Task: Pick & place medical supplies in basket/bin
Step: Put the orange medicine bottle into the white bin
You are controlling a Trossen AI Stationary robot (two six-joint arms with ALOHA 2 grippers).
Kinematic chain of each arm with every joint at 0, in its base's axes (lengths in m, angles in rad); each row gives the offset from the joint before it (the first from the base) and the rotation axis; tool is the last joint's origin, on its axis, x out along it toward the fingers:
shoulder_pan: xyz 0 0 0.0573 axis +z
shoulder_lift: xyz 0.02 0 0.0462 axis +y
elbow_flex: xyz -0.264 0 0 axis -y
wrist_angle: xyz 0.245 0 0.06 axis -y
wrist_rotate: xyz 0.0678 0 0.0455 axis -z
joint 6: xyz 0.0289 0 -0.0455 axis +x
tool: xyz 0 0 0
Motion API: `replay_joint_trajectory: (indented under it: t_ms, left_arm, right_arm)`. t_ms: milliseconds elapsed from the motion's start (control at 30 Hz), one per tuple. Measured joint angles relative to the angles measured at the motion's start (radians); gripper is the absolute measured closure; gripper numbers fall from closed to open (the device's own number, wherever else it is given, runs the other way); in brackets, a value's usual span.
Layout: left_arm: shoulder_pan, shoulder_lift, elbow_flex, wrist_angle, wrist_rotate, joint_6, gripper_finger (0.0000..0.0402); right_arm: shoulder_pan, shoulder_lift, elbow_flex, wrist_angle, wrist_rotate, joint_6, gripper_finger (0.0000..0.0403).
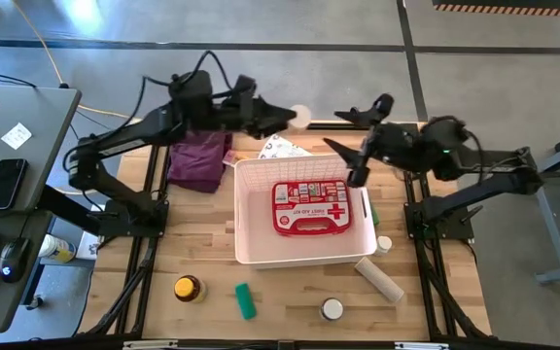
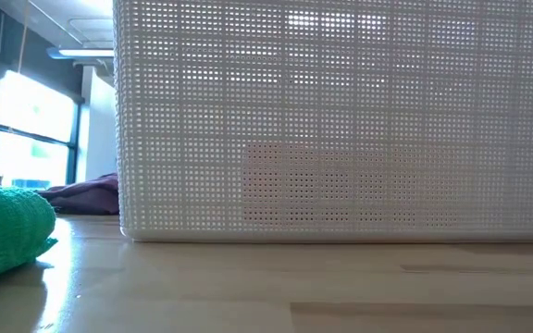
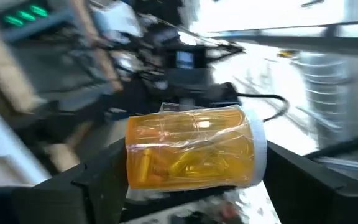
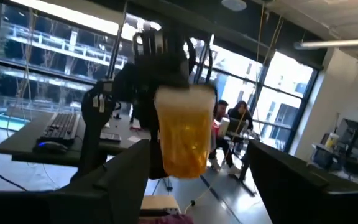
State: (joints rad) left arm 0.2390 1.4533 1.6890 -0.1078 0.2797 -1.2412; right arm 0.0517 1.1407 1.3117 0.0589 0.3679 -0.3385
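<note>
Left gripper (image 1: 282, 119) clamps a clear amber bottle (image 3: 191, 149) with a white cap, held above the white basket's (image 1: 251, 219) far rim; right gripper (image 1: 343, 146) hangs open nearby.

An amber bottle (image 4: 182, 134) hangs in the left gripper (image 4: 166, 62), with seated people (image 4: 232, 127) beyond it.

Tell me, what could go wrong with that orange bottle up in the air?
The left gripper holds the amber bottle upright, high beyond the white basket; if released there, it would likely miss and roll. The right gripper hangs open close by, so the arms might bump. The red first-aid pouch fills much of the basket, so the bottle could bounce.
</note>
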Motion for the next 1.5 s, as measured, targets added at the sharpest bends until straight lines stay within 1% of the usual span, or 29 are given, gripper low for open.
replay_joint_trajectory:
  t_ms: [67,167,267,367,467,533,633,733,800,933,1100,1167,1267,1367,1500]
  left_arm:
    - [0.0,0.032,0.001,0.079,0.024,-0.025,0.0039]
    - [-0.001,0.06,0.001,0.102,0.043,-0.047,0.0025]
    - [0.0,0.069,0.001,0.108,0.051,-0.051,0.0038]
    - [0.0,0.069,0.001,0.119,0.053,-0.05,0.0058]
    - [0.0,0.069,0.001,0.119,0.053,-0.047,0.0058]
    - [0.0,0.069,0.001,0.119,0.055,-0.047,0.0051]
    - [0.0,0.069,0.001,0.119,0.074,-0.054,0.0025]
    - [-0.003,0.069,0.001,0.113,0.078,-0.058,0.0021]
    - [-0.003,0.069,0.001,0.112,0.084,-0.058,0.0033]
    - [-0.003,0.069,0.001,0.105,0.095,-0.057,0.0071]
    - [-0.003,0.069,0.001,0.106,0.109,-0.049,0.0116]
    - [-0.003,0.069,0.001,0.106,0.115,-0.049,0.013]
    - [-0.003,0.069,0.001,0.103,0.115,-0.046,0.0146]
    - [-0.002,0.07,0.001,0.099,0.115,-0.04,0.0157]
    - [0.006,0.07,0.001,0.106,0.162,0.013,0.0165]
  right_arm:
    - [-0.013,0.026,0.0,0.003,0.001,0.022,0.0142]
    - [-0.026,0.053,0.0,0.041,0.0,0.027,0.0143]
    - [-0.036,0.064,0.0,0.069,-0.001,0.026,0.0142]
    - [-0.051,0.072,0.0,0.066,-0.03,0.06,0.0143]
    - [-0.062,0.083,0.0,0.066,-0.064,0.077,0.0143]
    - [-0.066,0.085,0.0,0.071,-0.065,0.076,0.0142]
    - [-0.073,0.09,0.0,0.084,-0.066,0.074,0.0142]
    - [-0.074,0.091,0.0,0.083,-0.064,0.076,0.0148]
    - [-0.073,0.091,0.0,0.084,-0.065,0.076,0.0155]
    - [-0.066,0.091,0.0,0.083,-0.064,0.076,0.0179]
    - [-0.05,0.091,0.0,0.081,-0.057,0.076,0.0228]
    - [-0.042,0.091,0.0,0.073,-0.017,0.076,0.0246]
    - [-0.035,0.087,0.0,0.047,0.033,0.082,0.0246]
    - [-0.038,0.08,0.0,0.02,0.044,0.103,0.0246]
    - [-0.038,0.066,0.0,-0.008,0.066,0.103,0.0245]
